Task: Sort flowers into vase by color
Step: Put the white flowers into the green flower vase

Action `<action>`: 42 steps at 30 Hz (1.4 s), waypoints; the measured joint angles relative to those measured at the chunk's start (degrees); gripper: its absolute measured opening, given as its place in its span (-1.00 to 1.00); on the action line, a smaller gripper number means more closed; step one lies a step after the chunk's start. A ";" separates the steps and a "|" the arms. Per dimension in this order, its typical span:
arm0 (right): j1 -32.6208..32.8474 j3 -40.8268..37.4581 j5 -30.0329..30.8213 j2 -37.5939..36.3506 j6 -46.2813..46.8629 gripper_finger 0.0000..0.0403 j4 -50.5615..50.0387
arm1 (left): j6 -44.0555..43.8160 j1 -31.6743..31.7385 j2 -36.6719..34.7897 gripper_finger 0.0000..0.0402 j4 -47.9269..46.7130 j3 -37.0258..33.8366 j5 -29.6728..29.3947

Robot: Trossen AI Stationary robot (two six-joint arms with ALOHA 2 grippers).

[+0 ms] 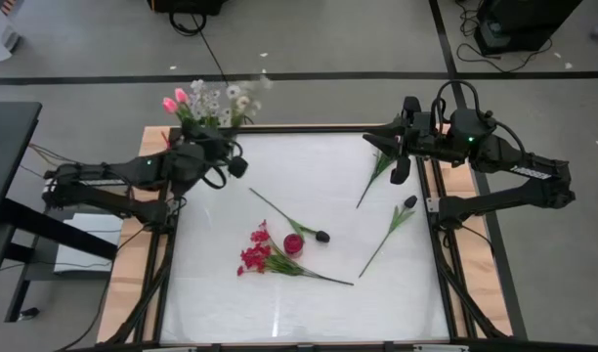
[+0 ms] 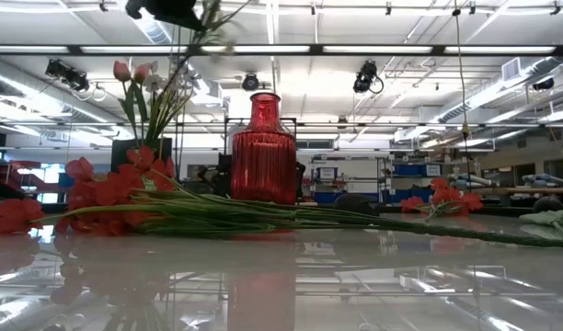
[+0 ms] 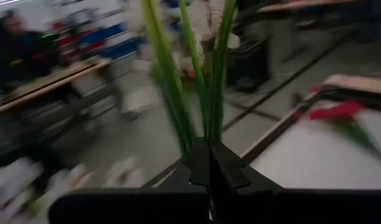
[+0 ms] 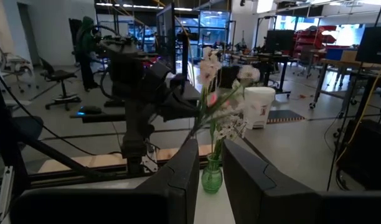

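Pink and white flowers (image 1: 209, 102) already stood together at the far left corner of the surface (image 1: 309, 303), and in the right wrist view their stems went into a small green vase (image 4: 211, 176), so this group seemed to be mostly sorted. The red flowers (image 1: 257, 253) were not yet sorted: they lay flat on the surface near its middle, just beside the red vase (image 1: 293, 244), which in the low view stood upright and had no stem inside. Three flowers with dark buds also lay on the surface: one dark-bud flower (image 1: 289, 220) just behind the red vase, another (image 1: 389, 233) on the right side, and a third (image 1: 374, 174) at the far right, close to the right arm. My judgement is that less than half of the task was done, because the red blooms and all the dark buds were left. The left end effector (image 1: 213, 147) was over the far left corner, at the pink and white bunch; its fingers (image 3: 210, 167) were closed tightly on several green stems, which rose straight from between them. The right end effector (image 1: 397, 166) hung over the far right edge of the surface, its fingers (image 4: 178, 177) a little apart and holding nothing.
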 joint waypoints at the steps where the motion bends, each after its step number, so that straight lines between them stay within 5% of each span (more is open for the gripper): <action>1: 0.00 0.00 0.00 0.00 -0.01 -0.60 0.02 | 1.08 0.84 0.14 -1.00 1.73 -0.38 3.03; 11: 0.00 0.00 0.00 0.00 -0.02 -0.60 0.02 | 11.04 14.39 -0.03 -1.00 15.73 -0.95 44.43; 18: -0.01 -0.01 0.00 0.00 -0.02 -0.60 0.01 | 9.70 26.39 0.14 -1.00 19.74 -0.93 59.36; 25: -0.01 0.00 0.00 0.01 -0.01 -0.60 0.02 | 5.87 38.25 -2.50 -1.00 14.72 -0.93 84.20; 35: -0.01 0.00 0.00 0.00 0.00 -0.60 0.01 | 7.60 53.19 -7.79 -1.00 7.19 -0.91 97.97; 42: -0.01 -0.01 0.00 0.00 -0.01 -0.60 0.01 | 14.46 57.33 -7.79 -1.00 -1.49 -0.93 100.02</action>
